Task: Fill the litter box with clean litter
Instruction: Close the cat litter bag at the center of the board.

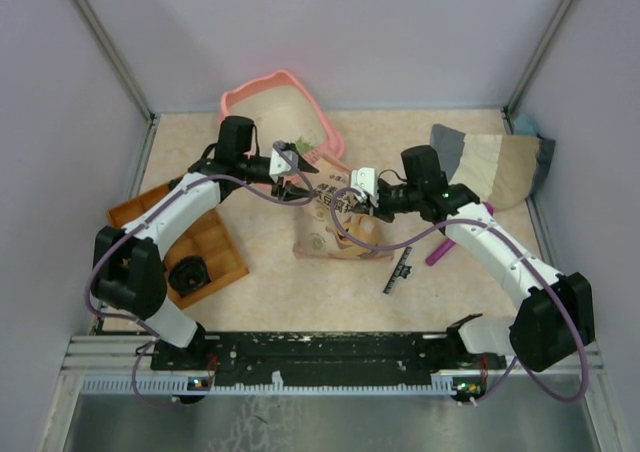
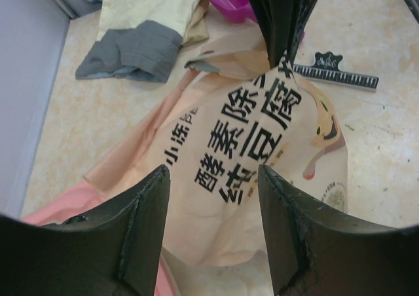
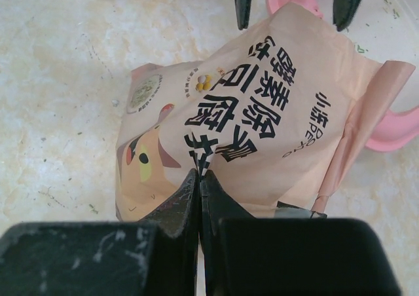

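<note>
The salmon-pink litter box stands tilted at the back centre. It also shows in the left wrist view and the right wrist view. A small patch of green litter shows by its near rim. The beige printed bag lies in front of it. My right gripper is shut on a fold of the bag. My left gripper is open, its jaws on either side of the bag's other end, just above the box rim.
An orange compartmented tray sits at the left with a black round object in it. A magenta scoop and a black clip strip lie at the right. Folded cloth lies at the back right.
</note>
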You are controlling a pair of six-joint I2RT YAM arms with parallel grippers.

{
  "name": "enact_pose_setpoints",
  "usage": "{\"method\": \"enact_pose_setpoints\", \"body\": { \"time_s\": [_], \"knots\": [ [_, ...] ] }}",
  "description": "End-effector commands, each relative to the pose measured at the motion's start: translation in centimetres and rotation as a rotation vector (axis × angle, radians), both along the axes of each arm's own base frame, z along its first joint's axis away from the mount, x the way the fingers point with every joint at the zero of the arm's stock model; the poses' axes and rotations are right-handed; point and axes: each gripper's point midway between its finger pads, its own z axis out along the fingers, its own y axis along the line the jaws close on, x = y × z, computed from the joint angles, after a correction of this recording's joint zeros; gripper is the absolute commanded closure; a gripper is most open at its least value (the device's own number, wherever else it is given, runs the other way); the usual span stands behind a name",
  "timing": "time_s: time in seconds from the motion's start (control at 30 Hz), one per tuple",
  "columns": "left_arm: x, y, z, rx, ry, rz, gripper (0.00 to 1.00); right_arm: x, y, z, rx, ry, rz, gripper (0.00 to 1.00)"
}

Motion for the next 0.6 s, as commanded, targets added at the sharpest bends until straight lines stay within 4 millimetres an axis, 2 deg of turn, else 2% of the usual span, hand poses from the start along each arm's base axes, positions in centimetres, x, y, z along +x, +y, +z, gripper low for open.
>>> {"method": "enact_pose_setpoints", "body": {
  "time_s": [0.0, 0.13, 0.23, 0.43, 0.57],
  "knots": [
    [0.6, 1.9, -0.8, 0.031, 0.0, 0.031, 0.38, -0.3, 0.5, 2.0, 0.031, -0.079, 0.033, 1.0],
    [1.5, 3.8, -0.3, -0.038, 0.022, 0.128, 0.31, -0.6, 0.4, 1.9, 0.035, -0.079, 0.034, 1.0],
    [1.1, 4.2, 0.0, -0.111, 0.073, 0.152, 0.3, -0.5, 0.4, 2.0, 0.037, -0.083, 0.031, 1.0],
    [2.1, 4.7, -3.1, -0.088, 0.191, 0.22, 0.29, -0.4, 0.3, 2.0, 0.031, -0.078, 0.022, 1.0],
    [2.5, 4.3, -3.5, -0.095, 0.233, 0.2, 0.29, -0.5, 0.2, 1.7, 0.023, -0.072, 0.019, 1.0]
  ]
}}
